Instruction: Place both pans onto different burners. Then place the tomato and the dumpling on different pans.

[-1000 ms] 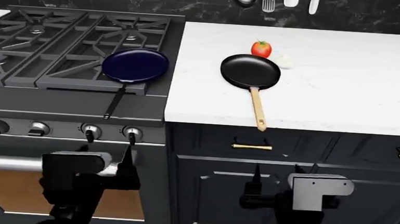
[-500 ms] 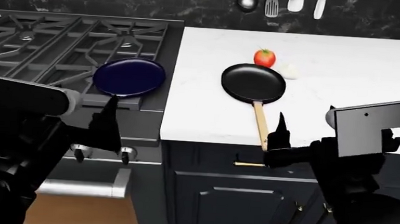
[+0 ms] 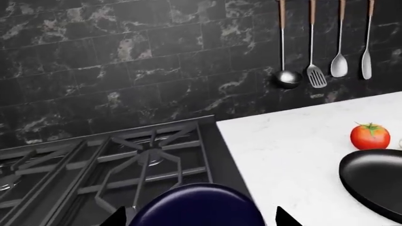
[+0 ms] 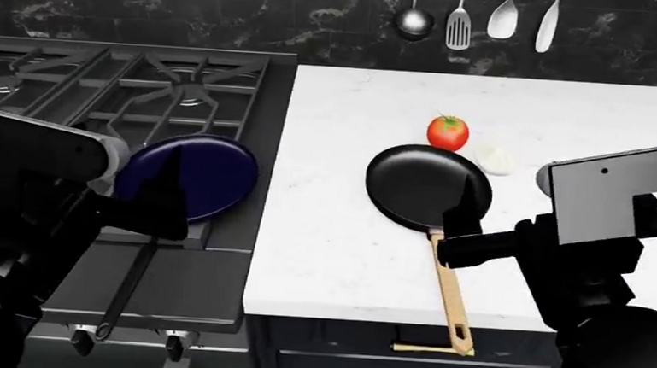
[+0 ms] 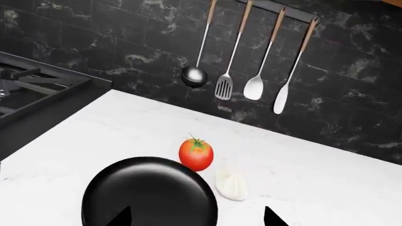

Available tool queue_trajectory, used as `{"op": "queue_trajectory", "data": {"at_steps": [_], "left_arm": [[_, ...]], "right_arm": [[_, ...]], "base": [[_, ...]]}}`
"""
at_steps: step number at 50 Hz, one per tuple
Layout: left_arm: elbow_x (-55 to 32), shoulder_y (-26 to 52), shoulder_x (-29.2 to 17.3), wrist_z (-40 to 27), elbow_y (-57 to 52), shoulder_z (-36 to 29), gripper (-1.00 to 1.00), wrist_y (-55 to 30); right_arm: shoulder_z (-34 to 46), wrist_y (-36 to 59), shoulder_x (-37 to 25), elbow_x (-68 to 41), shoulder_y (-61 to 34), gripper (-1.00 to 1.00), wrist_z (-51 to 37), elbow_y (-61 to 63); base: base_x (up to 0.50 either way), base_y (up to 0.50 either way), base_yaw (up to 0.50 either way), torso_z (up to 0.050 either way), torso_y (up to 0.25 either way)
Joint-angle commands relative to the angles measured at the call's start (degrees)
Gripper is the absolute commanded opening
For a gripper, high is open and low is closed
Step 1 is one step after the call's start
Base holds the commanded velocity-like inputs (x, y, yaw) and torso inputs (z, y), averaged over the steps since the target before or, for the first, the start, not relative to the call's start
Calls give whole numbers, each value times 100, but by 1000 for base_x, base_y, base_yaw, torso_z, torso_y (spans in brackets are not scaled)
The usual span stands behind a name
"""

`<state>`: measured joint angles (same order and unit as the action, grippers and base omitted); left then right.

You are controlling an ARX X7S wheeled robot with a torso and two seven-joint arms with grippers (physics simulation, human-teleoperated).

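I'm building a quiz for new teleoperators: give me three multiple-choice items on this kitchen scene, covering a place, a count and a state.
1. Where does the black pan rest?
A. on a burner
B. on the white counter
C. in a drawer

2. How many utensils hang on the wall?
A. two
B. four
C. six

3. What does the blue pan hold?
A. a tomato
B. a dumpling
C. nothing

Answers:
1 B: it lies on the counter, beside the tomato.
2 B: four handles hang from the rail.
3 C: its dish is bare; the tomato and dumpling lie on the counter.

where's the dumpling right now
In the head view the dumpling lies on the white counter, right of the tomato, just past the black pan.
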<state>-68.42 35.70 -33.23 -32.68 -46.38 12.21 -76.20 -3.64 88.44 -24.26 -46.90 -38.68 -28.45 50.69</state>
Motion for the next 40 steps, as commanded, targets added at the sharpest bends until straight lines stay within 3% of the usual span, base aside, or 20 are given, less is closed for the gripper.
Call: {"op": "queue_trajectory", "data": {"at_steps": [1, 5, 10, 40], "left_arm": [[43, -104, -78, 9, 27, 20, 100, 102], [-68, -227, -124, -23, 2, 172, 100, 123], [-157, -442, -170, 6, -53, 405, 100, 235], [105, -807, -312, 202, -71, 486, 100, 617]], "right_arm": [[154, 143, -251, -2067, -392, 100, -1992, -845], [453, 103, -249, -3360, -610, 100, -3359, -1583], [597, -95, -85, -3780, -614, 100, -3923, -1864], [1459, -1647, 17, -1936, 328, 100, -2320, -2521]], "base": [[0, 0, 0, 0, 0], [0, 0, 0, 0, 0], [0, 0, 0, 0, 0], [0, 0, 0, 0, 0]]}}
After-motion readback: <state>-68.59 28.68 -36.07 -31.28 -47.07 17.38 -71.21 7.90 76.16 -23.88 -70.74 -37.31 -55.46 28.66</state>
